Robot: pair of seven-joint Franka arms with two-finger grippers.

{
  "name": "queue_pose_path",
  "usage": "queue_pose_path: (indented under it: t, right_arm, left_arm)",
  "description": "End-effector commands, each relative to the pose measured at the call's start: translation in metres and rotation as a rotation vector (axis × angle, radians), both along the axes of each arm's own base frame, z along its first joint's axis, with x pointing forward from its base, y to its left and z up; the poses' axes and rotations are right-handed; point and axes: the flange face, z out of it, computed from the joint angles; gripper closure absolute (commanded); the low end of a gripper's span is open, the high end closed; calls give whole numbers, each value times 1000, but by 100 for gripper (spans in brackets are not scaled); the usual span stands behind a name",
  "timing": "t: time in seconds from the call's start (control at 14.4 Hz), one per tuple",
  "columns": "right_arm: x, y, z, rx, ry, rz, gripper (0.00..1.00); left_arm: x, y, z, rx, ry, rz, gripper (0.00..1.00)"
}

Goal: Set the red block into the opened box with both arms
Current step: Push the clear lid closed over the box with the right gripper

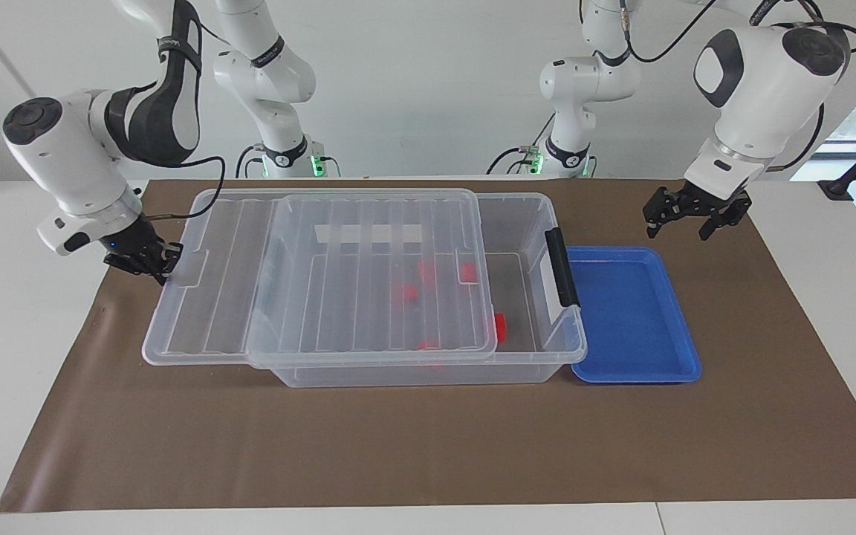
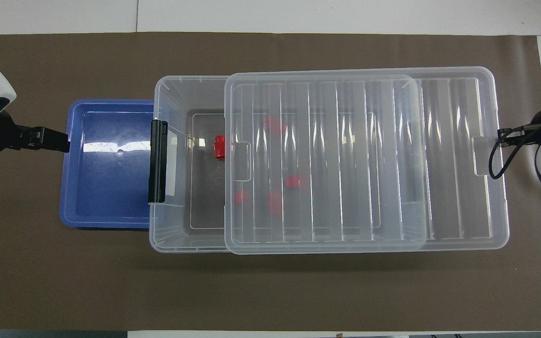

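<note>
The clear box (image 1: 524,202) (image 2: 169,87) stands mid-mat, its black latch handle (image 1: 562,267) (image 2: 158,159) toward the left arm's end. The ribbed lid (image 1: 339,297) (image 2: 345,164) lies across most of it. It leaves a strip by the handle uncovered and overhangs the box at the right arm's end. Several red blocks lie inside. One red block (image 1: 500,327) (image 2: 219,146) shows half out from under the lid; the others are seen through it. My right gripper (image 1: 151,264) (image 2: 503,135) is shut, its tips against the lid's end tab. My left gripper (image 1: 677,232) (image 2: 61,141) hangs open and holds nothing, beside the blue tray.
A shallow blue tray (image 1: 632,312) (image 2: 106,188) with nothing in it lies against the box's handle end. A brown mat (image 1: 428,446) covers the table under everything.
</note>
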Motion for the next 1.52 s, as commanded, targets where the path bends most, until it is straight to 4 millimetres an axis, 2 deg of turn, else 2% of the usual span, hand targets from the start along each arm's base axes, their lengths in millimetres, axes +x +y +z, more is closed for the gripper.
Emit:
queue_pose_path:
  t: [0.0, 0.28, 0.42, 0.49, 0.62, 0.69, 0.97, 1.25, 1.46]
  right_arm:
    - [-4, 23, 2, 11, 11, -47, 100]
    - [-2, 58, 4, 11, 10, -82, 100]
    - [-1, 67, 3, 11, 8, -102, 100]
    - [-1, 82, 3, 11, 10, -96, 100]
    - [-1, 94, 3, 12, 12, -129, 100]
    - [-2, 106, 3, 12, 12, -124, 100]
    - [-2, 121, 4, 13, 10, -139, 100]
    - [-2, 121, 4, 12, 14, -151, 100]
    - [-2, 123, 4, 13, 14, -148, 100]
  left_arm:
    - [-3, 2, 25, -19, 12, -14, 0]
    - [-7, -1, 50, -19, 31, -20, 0]
    - [-11, -5, 51, -18, 46, -28, 0]
    - [-15, -6, 50, -18, 64, -31, 0]
    - [-18, -4, 44, -17, 69, -26, 0]
    - [-17, -3, 45, -17, 53, -24, 0]
    - [-17, 1, 45, -67, 52, -10, 0]
    - [-16, -1, 45, -61, 58, -14, 0]
    - [-16, -4, 53, -7, 67, -29, 0]
